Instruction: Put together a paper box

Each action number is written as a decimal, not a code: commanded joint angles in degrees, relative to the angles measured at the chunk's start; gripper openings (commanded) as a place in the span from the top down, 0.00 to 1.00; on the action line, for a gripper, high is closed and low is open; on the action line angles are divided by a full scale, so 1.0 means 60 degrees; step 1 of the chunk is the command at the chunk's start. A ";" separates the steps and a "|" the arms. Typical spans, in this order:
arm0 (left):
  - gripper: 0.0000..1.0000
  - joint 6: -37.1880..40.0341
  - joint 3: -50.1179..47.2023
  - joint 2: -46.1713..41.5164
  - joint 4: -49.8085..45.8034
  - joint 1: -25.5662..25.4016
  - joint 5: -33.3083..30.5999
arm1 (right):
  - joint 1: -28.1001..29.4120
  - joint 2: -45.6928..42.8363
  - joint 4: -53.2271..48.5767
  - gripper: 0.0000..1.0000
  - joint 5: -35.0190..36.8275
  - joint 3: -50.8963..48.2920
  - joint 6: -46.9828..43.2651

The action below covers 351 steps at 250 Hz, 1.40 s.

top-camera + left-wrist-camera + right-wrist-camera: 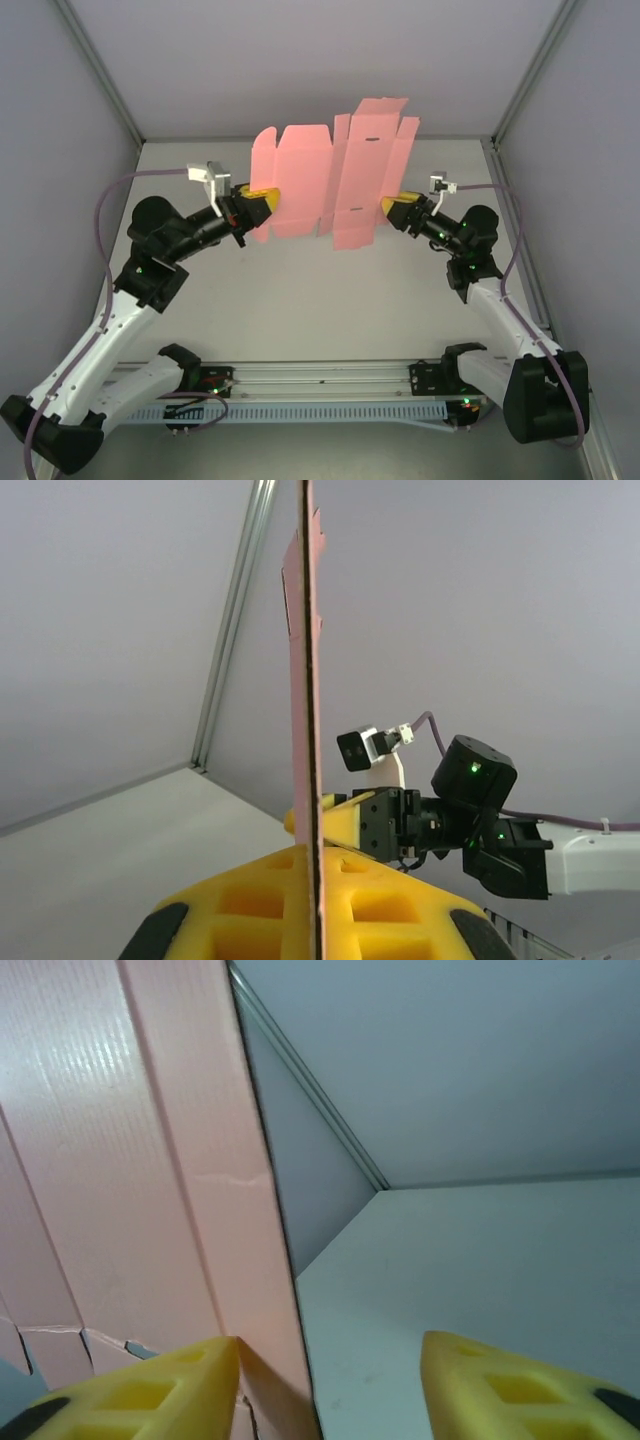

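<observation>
Two claws, one flat pink sheet: no fold is made yet.
From above, your paper box (330, 180) stands on edge, high over the bench (330, 310). Your left claw (262, 203) is at its left side and your right claw (393, 207) at its right. In the left wrist view, the sheet (305, 730) runs straight up between the yellow fingers (240, 905), which pinch it tight. In the right wrist view, the fingers (500, 1385) are spread wide and the card (120, 1160) only leans on one. Next, I think, you must close that claw on its panel, then bend a crease gently.
</observation>
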 commanded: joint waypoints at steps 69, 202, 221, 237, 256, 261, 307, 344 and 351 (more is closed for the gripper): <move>1.00 -0.0094 -0.0310 -0.0154 0.0153 0.0014 -0.0789 | -0.0049 0.0030 0.0925 1.00 -0.0720 0.0349 0.0281; 0.00 -0.0860 -0.0616 0.0253 -0.5259 0.0018 -0.8383 | 0.1554 -0.0165 -0.6563 1.00 0.3064 0.0077 -0.3639; 0.00 -0.0943 -0.0715 0.0419 -0.5475 0.0018 -0.8422 | 0.1805 0.0255 -0.7267 1.00 0.4003 0.0074 -0.3866; 0.00 -0.1001 -0.0812 0.0489 -0.5614 0.0018 -0.8302 | 0.1915 0.0566 -0.7723 1.00 0.4655 0.0194 -0.4041; 0.00 -0.1071 -0.0933 0.0530 -0.5707 0.0018 -0.8204 | 0.2085 0.0804 -0.7997 1.00 0.4903 0.0453 -0.4504; 0.00 -0.1063 -0.0952 0.0528 -0.5717 0.0022 -0.8165 | 0.2179 0.0841 -0.8056 1.00 0.5062 0.0551 -0.4656; 0.00 -0.0964 -0.1247 0.0377 -0.5555 0.0022 -0.7527 | 0.3377 0.1550 -0.8862 1.00 0.7058 0.1653 -0.7621; 0.00 -0.0953 -0.1471 0.0405 -0.5361 0.0018 -0.7038 | 0.4335 0.2739 -0.9001 1.00 0.9815 0.2549 -1.0211; 0.00 -0.0939 -0.1477 0.0416 -0.5336 0.0018 -0.7030 | 0.4498 0.2976 -0.8965 1.00 1.0163 0.2726 -1.0654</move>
